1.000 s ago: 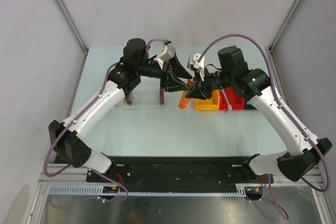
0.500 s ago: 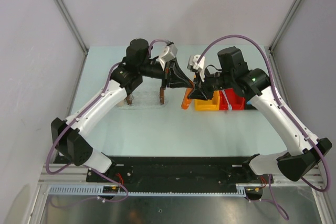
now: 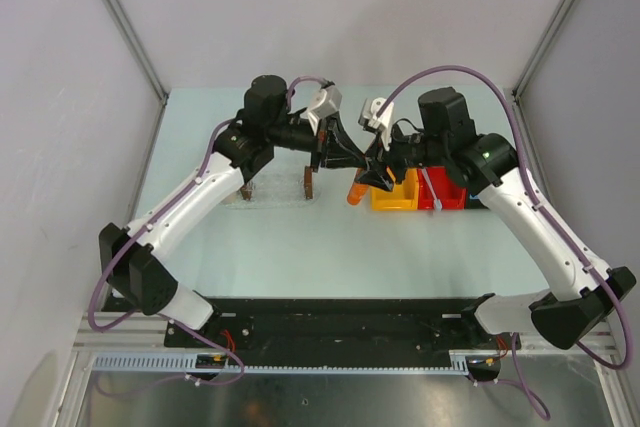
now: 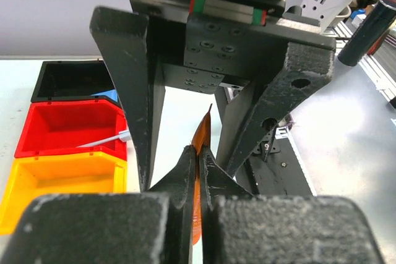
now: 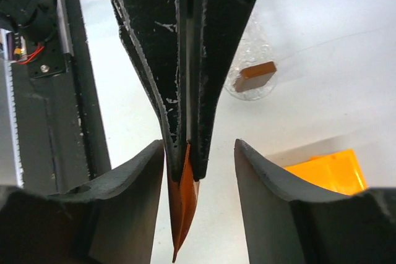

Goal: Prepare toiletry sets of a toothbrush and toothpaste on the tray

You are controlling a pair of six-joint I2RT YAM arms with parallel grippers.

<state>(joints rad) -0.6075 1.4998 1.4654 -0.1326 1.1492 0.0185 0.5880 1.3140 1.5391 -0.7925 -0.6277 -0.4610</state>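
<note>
Left wrist view: the left gripper [image 4: 198, 157] has its two dark jaws pressed together on one flat orange toothpaste tube [image 4: 197, 205], seen edge-on as a thin strip held in the air. Facing it, the right gripper [image 5: 199, 146] has its jaws spread apart, one on each side of the left gripper's tips and the tube, gripping nothing. Right wrist view adds the tube's orange end hanging below the clamped jaws.

Three open plastic bins stand in a row in the left wrist view. They are one yellow bin [image 4: 62, 183], one red bin [image 4: 62, 129] holding one thin whitish translucent toothbrush [image 4: 104, 141], and one black bin [image 4: 68, 81]. A small light blue object [image 4: 109, 95] sits where the black and red bins meet; which bin holds it cannot be told. Top external view shows the yellow and red bins and part of the black bin, with the right arm [image 3: 520, 207] over the rest, and the tube just left of the yellow bin.

One clear plastic rectangular tray [image 3: 275, 194] lies on the pale table [image 3: 300, 247], left of the grippers and apart from the tube. It has two dark brown wooden blocks [image 3: 307, 185], one at each short end. Right wrist view shows only one block.
</note>
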